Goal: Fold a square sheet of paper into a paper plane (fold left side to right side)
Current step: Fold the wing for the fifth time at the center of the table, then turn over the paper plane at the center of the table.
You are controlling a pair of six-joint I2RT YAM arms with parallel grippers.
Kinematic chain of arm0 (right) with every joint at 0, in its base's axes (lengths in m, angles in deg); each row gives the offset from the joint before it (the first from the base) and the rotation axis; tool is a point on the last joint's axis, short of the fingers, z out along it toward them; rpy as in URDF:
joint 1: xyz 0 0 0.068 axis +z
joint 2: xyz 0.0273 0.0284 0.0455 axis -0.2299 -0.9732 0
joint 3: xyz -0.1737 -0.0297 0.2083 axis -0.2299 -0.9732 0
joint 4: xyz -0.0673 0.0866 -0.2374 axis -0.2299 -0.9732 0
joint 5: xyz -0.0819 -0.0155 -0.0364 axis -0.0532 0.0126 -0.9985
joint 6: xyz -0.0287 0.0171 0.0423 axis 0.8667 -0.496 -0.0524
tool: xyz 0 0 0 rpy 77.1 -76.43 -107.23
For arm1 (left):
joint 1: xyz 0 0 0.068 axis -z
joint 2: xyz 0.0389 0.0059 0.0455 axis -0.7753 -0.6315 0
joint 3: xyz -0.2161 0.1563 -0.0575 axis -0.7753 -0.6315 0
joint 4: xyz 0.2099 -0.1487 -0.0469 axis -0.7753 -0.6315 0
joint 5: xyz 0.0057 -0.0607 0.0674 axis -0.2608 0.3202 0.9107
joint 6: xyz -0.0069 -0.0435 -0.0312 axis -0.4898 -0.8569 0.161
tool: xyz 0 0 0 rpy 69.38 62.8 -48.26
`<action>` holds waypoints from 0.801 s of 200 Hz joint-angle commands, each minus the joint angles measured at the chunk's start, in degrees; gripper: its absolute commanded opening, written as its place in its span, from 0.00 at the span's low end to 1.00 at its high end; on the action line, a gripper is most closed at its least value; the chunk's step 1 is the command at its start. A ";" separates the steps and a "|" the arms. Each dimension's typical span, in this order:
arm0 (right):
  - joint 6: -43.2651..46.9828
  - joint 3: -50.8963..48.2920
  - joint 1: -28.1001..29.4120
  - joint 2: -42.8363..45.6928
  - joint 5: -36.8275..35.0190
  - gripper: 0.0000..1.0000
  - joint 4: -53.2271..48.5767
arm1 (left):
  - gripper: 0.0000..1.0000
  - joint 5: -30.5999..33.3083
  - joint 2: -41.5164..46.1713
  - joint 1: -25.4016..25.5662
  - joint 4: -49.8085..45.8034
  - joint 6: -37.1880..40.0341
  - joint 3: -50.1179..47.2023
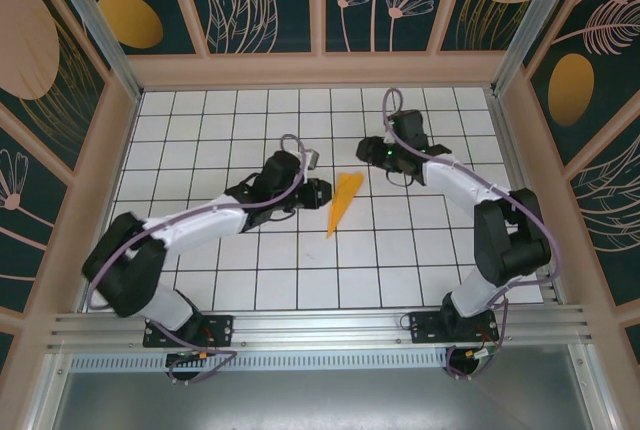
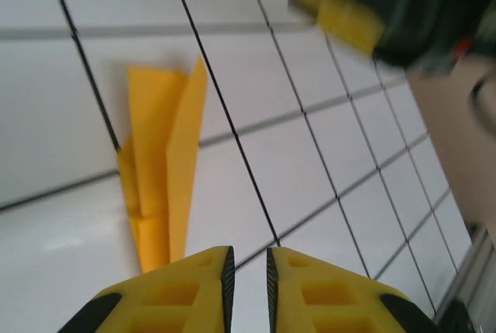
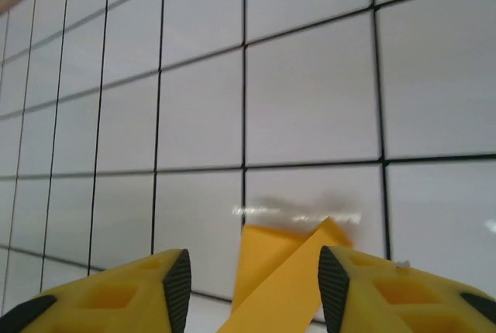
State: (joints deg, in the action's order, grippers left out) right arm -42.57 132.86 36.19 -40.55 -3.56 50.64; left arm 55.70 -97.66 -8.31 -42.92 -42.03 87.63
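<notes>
Paper plane [image 1: 345,202]: lies on the white grid table [image 1: 250,280], about the middle, narrow tip pointing to the near edge.
Left gripper [image 2: 248,271]: fingers almost together, a thin gap between them, nothing in it; the plane is just beside it.
Right gripper [image 3: 254,271]: fingers spread wide, gripping nothing; the plane's broad end shows between them.
Arms: one at each side of the plane.

Paper plane [image 1: 343,200]: was bright orange.
Table [image 1: 250,275]: was white with a black grid.
Wall [image 1: 270,25] at 12 o'clock: was dark teal, orange ovals.
Left gripper [image 2: 247,267], right gripper [image 3: 254,271]: were yellow, black-padded.
</notes>
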 commanded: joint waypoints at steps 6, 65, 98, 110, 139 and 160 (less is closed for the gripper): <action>-6.45 -2.45 7.10 0.07 -7.83 0.60 -6.73 | 0.27 17.00 7.41 0.09 -2.40 0.48 -6.03; -10.21 -1.27 15.28 -7.12 -13.32 0.64 -10.69 | 0.52 28.35 18.71 -0.14 -0.19 -2.49 -14.65; -10.39 -1.36 15.51 -7.77 -13.52 0.43 -11.89 | 0.54 30.26 20.21 -0.15 -1.69 -2.66 -15.27; -9.84 -1.77 15.60 -6.91 -13.25 0.30 -11.01 | 0.54 30.54 20.45 -0.09 -1.86 -2.66 -15.32; -7.94 -3.91 15.78 -2.32 -9.39 0.05 -6.72 | 0.56 31.09 20.90 -0.14 -2.00 -2.76 -15.36; -5.44 -6.50 15.28 1.09 -4.47 0.00 -2.85 | 0.57 31.86 21.35 -0.15 -2.33 -2.91 -15.37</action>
State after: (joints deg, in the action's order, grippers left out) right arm -50.88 128.77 51.44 -44.81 -13.24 43.01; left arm 85.21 -77.82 -8.31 -43.90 -44.28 72.99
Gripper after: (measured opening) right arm 0.066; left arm 0.564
